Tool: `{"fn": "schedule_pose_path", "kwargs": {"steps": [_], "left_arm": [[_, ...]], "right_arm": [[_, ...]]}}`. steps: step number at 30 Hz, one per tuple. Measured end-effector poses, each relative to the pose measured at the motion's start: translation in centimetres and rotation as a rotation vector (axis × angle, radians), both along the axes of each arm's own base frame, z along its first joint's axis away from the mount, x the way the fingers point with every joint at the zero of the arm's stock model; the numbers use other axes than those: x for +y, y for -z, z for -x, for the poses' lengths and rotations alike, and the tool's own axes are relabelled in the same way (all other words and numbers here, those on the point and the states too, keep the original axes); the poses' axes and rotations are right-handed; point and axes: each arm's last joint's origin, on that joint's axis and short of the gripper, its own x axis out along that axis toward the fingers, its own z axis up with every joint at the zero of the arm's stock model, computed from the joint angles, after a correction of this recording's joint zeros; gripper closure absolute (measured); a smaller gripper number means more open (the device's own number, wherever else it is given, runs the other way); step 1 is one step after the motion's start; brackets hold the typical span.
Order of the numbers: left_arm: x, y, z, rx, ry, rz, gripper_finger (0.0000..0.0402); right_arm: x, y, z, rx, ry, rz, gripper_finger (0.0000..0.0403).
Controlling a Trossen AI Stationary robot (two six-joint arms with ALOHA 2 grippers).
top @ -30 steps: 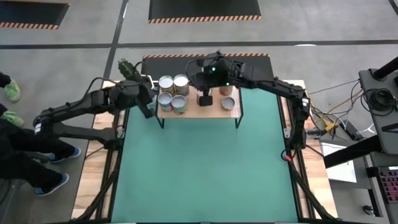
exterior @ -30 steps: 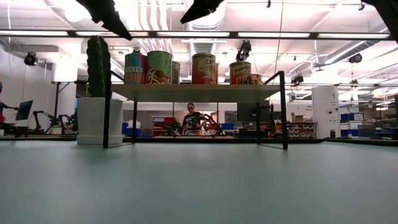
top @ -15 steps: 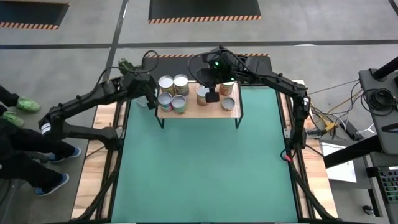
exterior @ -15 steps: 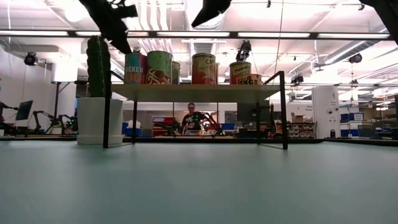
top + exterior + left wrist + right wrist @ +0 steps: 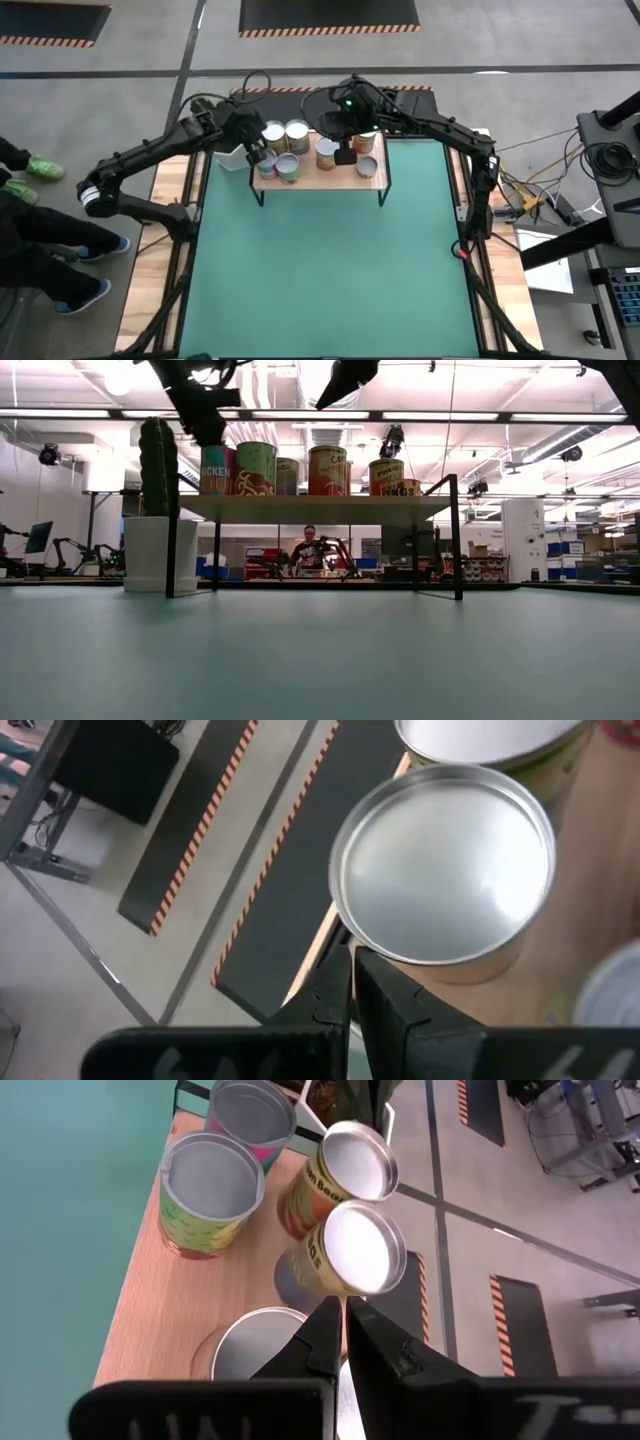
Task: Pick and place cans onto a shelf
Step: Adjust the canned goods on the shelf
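Crowding the shelf [image 5: 320, 178] left edge, cans [image 5: 287, 167] leave the right end less full.

Silver-topped cans [image 5: 288, 153] stand upright, clustered on the light-wood shelf [image 5: 320, 181].

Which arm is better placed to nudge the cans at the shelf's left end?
Probably the left: the left gripper, shut, hovers over the cans at the shelf's left end. The right gripper, shut, sits mid-shelf.

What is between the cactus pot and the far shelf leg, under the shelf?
Nothing: in the low view, only bare green mat lies between cactus pot and shelf leg.
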Motion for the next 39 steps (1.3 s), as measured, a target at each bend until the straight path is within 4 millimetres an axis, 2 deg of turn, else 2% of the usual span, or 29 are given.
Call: {"fn": "schedule_pose_path", "kwargs": {"steps": [8, 14, 17, 20, 24, 29, 39], "left_arm": [[0.9, -1.1, -1.4, -0.003, 0.013, -0.018, 0.0402], [0.6, -2.9, -0.9, -0.042, 0.033, -0.063, 0.0402], [0.1, -3.8, -0.7, -0.121, 0.113, -0.033, 0.0402], [0.0, -4.3, -1.4, -0.245, 0.225, 0.006, 0.0402], [0.6, -3.9, -2.8, -0.317, 0.257, 0.02, 0.0402], [1.5, -3.1, -4.4, -0.31, 0.231, 0.07, 0.0402], [3.2, -2.9, -7.2, -0.271, 0.235, 0.152, 0.0402]], "right_arm": [[-0.2, 0.0, 0.0, 0.001, -0.01, 0.016, 0.0394], [-0.9, -0.1, 0.3, -0.004, 0.011, 0.019, 0.0394], [-1.2, -0.1, 0.4, -0.007, 0.025, 0.015, 0.0394], [-1.2, -0.1, 0.5, -0.007, 0.025, 0.016, 0.0394], [-1.2, -0.2, 0.5, -0.005, 0.017, 0.024, 0.0394], [-1.1, -0.4, 0.8, 0.011, 0.04, 0.048, 0.0394], [-0.7, -0.8, 2.4, 0.07, 0.077, 0.022, 0.0394]]}}
